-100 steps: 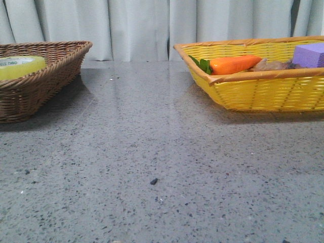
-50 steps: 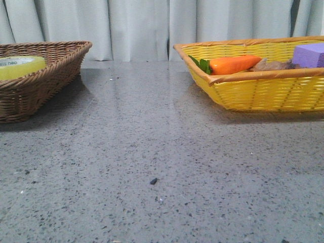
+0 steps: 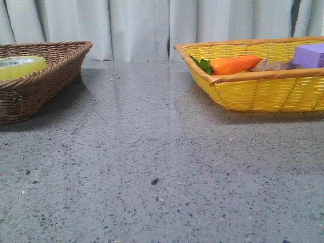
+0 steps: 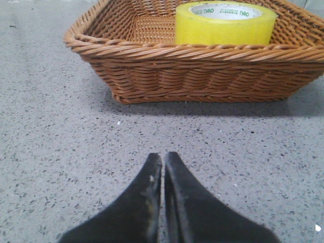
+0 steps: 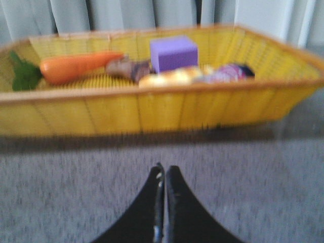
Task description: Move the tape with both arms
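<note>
Speckled grey stone table (image 3: pixel 152 152), pale curtain (image 3: pixel 136 28) hanging behind it. Front view: brown wicker basket (image 3: pixel 45 83) at about 9 o'clock on the table, yellow wicker basket (image 3: pixel 263 91) at about 2 o'clock, the two well apart with bare stone between them. The tape (image 3: pixel 21 67) lies flat inside the brown basket, only its upper part showing over the rim; neither arm shows in this view. Left wrist view: left gripper (image 4: pixel 163 162) low over the table, its two black jaws pressed together with just a thin seam between, nothing held. The brown basket (image 4: pixel 192 76) sits at 12 o'clock from the tips, apart from them, a strip of table between. The roll (image 4: pixel 226 24) rests on its flat side toward the 1 o'clock part of that basket, translucent yellow, white core ring with green lettering facing up. Right wrist view, blurred: right gripper (image 5: pixel 163 174) also closed tip to tip, empty, above the table. The yellow basket (image 5: pixel 152 111) lies straight ahead at 12 o'clock, not touching the tips. In it: toy carrot (image 5: pixel 81 66) with green leaves (image 5: pixel 23 76) at 10 o'clock, purple block (image 5: pixel 173 53) near 12 o'clock, a brownish lumpy item (image 5: pixel 126 68) between carrot and block, and a pale yellowish item (image 5: pixel 172 76) beside a dark patterned one (image 5: pixel 228 72) toward 1 o'clock; too blurred to name those. A small dark speck (image 3: pixel 154 180) lies on the table near the front view's middle.
</note>
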Robot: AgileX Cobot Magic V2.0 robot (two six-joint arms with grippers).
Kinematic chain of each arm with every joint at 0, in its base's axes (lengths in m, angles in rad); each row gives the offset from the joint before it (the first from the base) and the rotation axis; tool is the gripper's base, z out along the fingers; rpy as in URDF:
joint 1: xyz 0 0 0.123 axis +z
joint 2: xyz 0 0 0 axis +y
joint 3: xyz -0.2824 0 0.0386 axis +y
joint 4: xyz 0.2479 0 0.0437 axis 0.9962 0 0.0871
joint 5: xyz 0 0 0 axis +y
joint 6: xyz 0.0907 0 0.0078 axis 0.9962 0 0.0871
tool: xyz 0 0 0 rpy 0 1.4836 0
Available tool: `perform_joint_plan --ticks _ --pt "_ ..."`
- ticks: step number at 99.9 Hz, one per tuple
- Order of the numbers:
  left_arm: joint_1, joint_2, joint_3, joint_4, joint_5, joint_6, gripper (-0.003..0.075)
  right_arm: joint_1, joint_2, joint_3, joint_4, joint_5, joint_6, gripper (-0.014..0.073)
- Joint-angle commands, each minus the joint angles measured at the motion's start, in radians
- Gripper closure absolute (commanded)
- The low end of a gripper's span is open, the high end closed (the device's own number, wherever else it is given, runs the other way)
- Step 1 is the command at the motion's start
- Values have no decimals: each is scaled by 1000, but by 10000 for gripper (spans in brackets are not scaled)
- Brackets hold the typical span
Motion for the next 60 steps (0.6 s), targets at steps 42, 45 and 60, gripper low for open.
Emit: perform_joint_plan --ticks 42,45,60 --pt "1 -29 8 -8 -51 -12 741 -6 -20 19 5 95 0 668" --pt "1 -29 8 -8 -51 -12 741 -6 -20 19 5 95 0 668" --pt "1 -29 8 -8 -51 -12 741 -6 -20 19 5 95 0 668"
